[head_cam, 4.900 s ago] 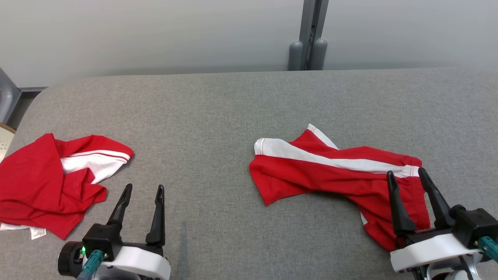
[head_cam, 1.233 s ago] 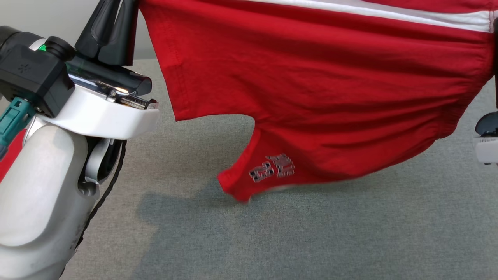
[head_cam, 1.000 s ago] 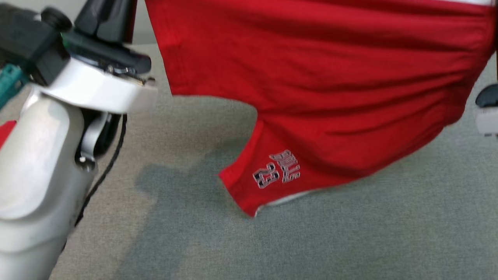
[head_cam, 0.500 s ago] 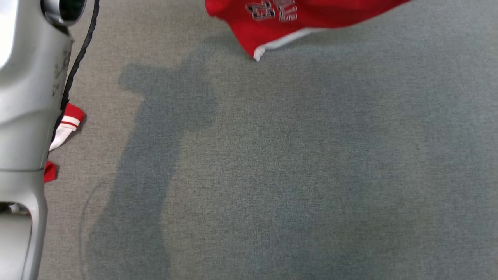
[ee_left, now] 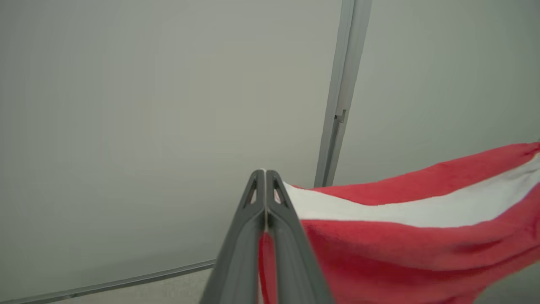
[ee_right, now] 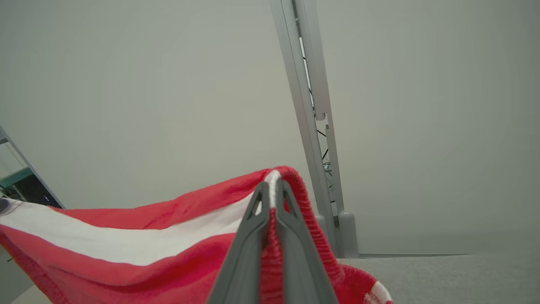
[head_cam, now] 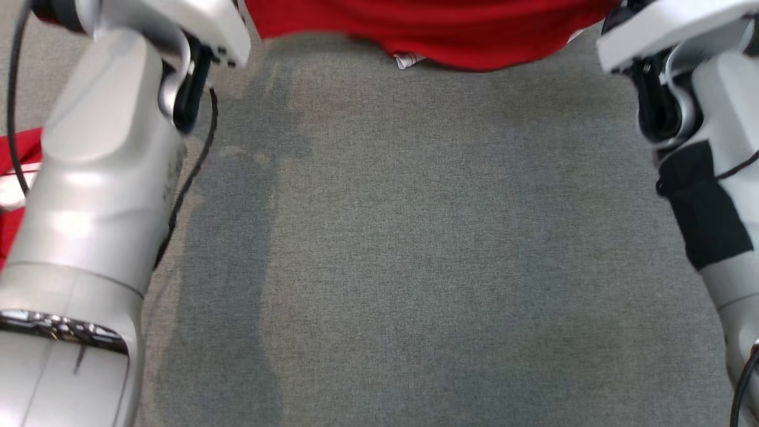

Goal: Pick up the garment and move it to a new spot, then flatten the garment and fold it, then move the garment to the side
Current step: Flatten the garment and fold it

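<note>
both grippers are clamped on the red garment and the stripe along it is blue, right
No: the stripe is white, not blue, as the left wrist view shows. The left gripper and right gripper are indeed clamped on the red garment.

The grey table has open room in the middle. The red garment hangs across the far end. The left arm and right arm block the sides. Another red cloth lies far left.
</note>
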You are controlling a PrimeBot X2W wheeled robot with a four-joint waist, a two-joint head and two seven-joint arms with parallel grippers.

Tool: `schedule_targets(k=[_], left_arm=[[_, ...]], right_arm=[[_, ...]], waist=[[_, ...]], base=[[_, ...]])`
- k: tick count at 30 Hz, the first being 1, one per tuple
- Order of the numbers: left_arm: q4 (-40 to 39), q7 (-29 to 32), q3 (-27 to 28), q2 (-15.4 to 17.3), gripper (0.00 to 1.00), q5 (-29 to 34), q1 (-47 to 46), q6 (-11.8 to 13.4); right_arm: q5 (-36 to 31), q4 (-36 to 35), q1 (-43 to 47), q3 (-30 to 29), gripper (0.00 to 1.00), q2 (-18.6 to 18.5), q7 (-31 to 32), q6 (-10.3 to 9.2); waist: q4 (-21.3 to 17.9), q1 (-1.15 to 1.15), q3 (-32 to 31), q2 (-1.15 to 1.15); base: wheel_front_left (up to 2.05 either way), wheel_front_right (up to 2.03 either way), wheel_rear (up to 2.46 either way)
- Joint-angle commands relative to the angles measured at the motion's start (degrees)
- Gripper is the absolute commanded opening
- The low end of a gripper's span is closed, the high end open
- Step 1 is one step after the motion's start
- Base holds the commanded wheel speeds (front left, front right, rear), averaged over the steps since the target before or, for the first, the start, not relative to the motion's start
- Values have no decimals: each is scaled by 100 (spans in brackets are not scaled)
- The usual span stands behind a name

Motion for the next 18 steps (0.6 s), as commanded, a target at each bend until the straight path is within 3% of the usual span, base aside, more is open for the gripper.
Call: schedule_targets(k=[1, 12, 18], left_arm=[[10, 2, 82, -25, 0, 15, 200, -36], [-1173, 1, 727, -132, 0, 372, 2239, -83], [-2745, 0, 1033, -122, 0, 879, 4044, -165]], right_arm=[[81, 16, 240, 38, 0, -4, -42, 2], [240, -923, 2207, -111, 0, -104, -44, 2], [359, -1757, 3742, -332, 0, -39, -45, 2]], waist=[[-6, 0, -10, 0], [30, 0, -418, 0], [-12, 0, -932, 0]], base=[[0, 0, 0], [0, 0, 0], [0, 0, 0]])
